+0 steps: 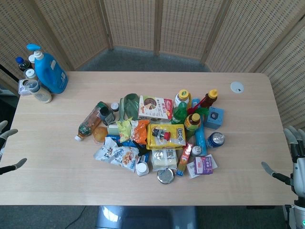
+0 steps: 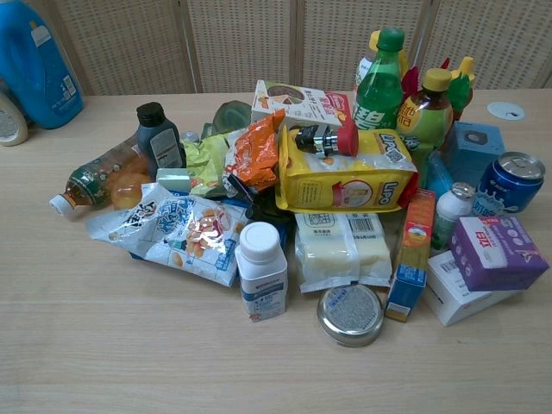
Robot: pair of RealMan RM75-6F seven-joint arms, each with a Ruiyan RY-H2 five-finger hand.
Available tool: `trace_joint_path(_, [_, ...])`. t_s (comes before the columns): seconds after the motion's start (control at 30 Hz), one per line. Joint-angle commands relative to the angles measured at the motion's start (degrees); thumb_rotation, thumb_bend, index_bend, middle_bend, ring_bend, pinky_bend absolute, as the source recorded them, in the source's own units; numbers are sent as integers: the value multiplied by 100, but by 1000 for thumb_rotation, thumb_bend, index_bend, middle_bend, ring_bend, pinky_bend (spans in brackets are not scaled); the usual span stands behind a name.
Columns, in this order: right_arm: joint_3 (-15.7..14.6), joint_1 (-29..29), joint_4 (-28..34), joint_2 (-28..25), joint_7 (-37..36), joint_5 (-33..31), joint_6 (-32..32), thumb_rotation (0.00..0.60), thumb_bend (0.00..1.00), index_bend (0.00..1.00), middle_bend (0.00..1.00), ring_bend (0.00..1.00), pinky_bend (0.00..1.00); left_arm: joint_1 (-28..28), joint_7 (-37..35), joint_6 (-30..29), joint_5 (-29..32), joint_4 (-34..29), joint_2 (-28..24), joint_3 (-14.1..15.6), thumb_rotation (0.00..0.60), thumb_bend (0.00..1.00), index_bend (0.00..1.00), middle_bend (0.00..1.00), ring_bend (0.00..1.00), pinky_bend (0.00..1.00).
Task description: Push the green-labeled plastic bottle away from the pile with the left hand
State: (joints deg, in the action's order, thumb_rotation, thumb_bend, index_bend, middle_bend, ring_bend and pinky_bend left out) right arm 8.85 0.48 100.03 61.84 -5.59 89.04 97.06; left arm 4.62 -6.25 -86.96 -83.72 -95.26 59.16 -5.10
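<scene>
The green-labeled plastic bottle (image 1: pixel 88 123) (image 2: pixel 90 183) lies on its side at the left edge of the pile, white cap toward the table's front left. A dark small bottle (image 1: pixel 106 114) (image 2: pixel 159 138) stands against its far end. My left hand (image 1: pixel 6 148) hangs off the table's left edge, well left of the bottle, fingers spread and holding nothing. My right hand (image 1: pixel 293 160) hovers by the table's right edge, fingers apart and empty, far from the pile. Neither hand shows in the chest view.
The pile holds a yellow bag (image 1: pixel 166 135), snack packets (image 1: pixel 116 155), an upright green bottle (image 1: pixel 180 112), a blue can (image 1: pixel 216 139) and a white pill bottle (image 2: pixel 260 272). A blue detergent jug (image 1: pixel 49 71) and small bottles stand at the table's (image 1: pixel 57 181) back left corner.
</scene>
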Motion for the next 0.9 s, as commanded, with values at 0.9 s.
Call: trace_joint_path(0.9, [4, -9, -20, -46, -134, -18, -12, 600, 0, 0, 0, 0, 0, 871, 1287, 1576, 586, 101, 519, -26, 600, 36, 230, 0, 0, 0])
